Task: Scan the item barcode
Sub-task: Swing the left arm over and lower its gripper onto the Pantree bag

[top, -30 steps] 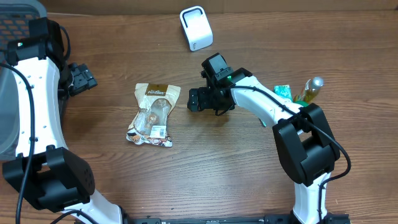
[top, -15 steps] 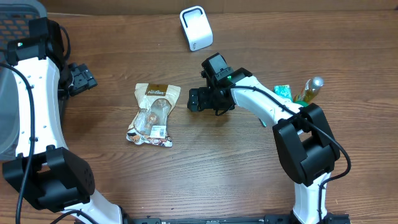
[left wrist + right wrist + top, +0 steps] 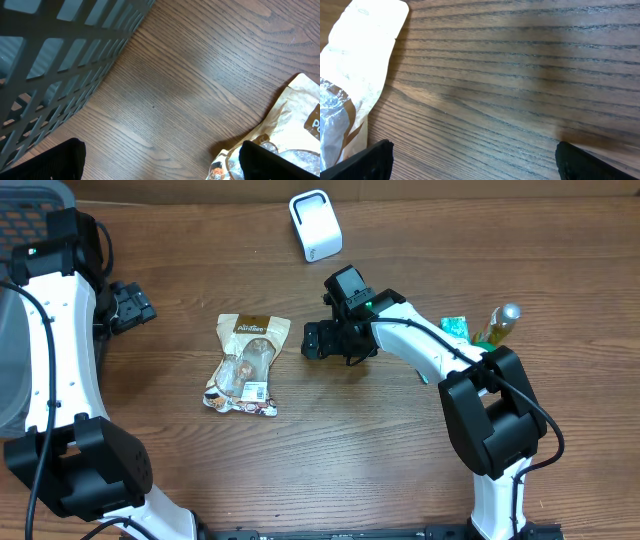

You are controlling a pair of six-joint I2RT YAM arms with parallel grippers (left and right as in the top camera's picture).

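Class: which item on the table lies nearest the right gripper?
The brown snack pouch, beside the right gripper; the white scanner, green packet and bottle lie farther away.

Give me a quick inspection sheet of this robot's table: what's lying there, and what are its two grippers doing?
Surface: wooden table, brown grain, no spills seen.
Job's things: snack pouch lying flat, with a white label near its lower end; white scanner at the far side, apart from the pouch.
Clutter: green packet and bottle on the right side.
Grippers: left gripper open and empty, well left of the pouch; right gripper open and empty, just right of the pouch, not touching it.
Cables: black cable loops down the left side.
Surroundings: grey basket at the far left corner.
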